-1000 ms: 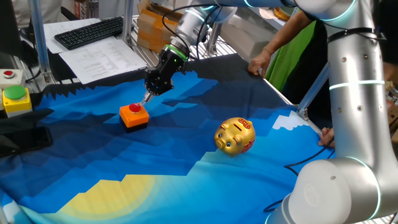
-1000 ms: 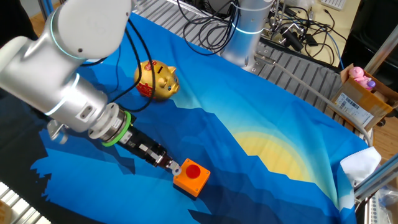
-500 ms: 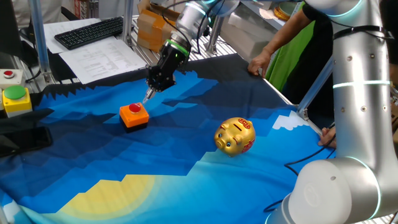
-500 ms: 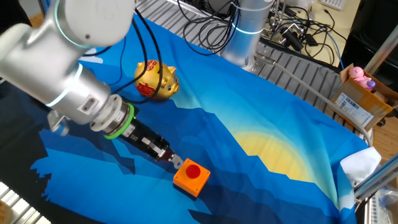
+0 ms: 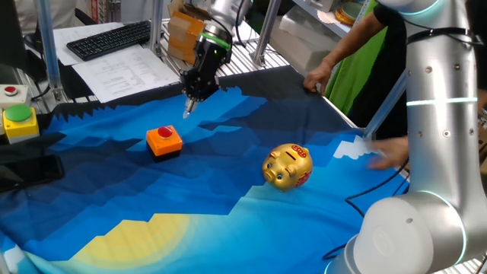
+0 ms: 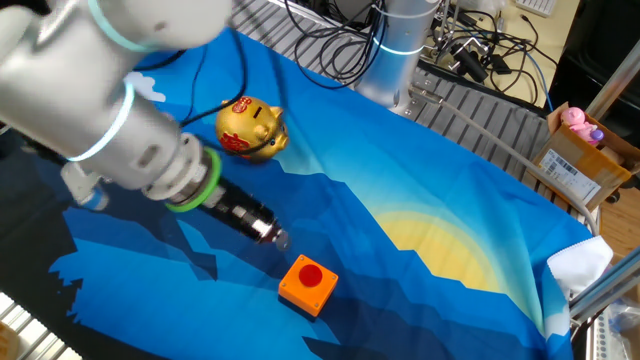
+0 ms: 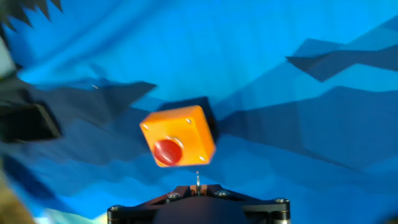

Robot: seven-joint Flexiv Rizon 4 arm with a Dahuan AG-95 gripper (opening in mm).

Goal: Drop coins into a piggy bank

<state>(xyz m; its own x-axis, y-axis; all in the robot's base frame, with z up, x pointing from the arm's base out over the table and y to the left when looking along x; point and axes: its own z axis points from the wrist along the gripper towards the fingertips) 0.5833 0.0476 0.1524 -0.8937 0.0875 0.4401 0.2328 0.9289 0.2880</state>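
The gold piggy bank [image 5: 288, 167] stands on the blue cloth, right of centre; it also shows in the other fixed view [image 6: 251, 128]. An orange block [image 5: 163, 141] with a black base carries a red disc [image 5: 164, 133] on top, also seen in the other fixed view [image 6: 311, 275] and in the hand view [image 7: 167, 151]. My gripper [image 5: 188, 113] hangs above and behind the block, apart from it. In the hand view the gripper [image 7: 198, 183] has its jaws together on a thin sliver seen edge-on, which looks like a coin [image 7: 198, 177]. The block [image 7: 179, 142] lies just ahead of the fingertips.
A keyboard [image 5: 110, 38] and papers [image 5: 122, 72] lie behind the cloth. A yellow box with a green button [image 5: 19, 122] stands at the left edge. A person in black [image 5: 358, 61] stands at the right, with a blurred hand [image 5: 388, 156] over the cloth edge. Cables [image 6: 460, 50] lie on the far side.
My gripper has risen up and back from the top of the orange block. The person's hand at the right edge has moved over the cloth.
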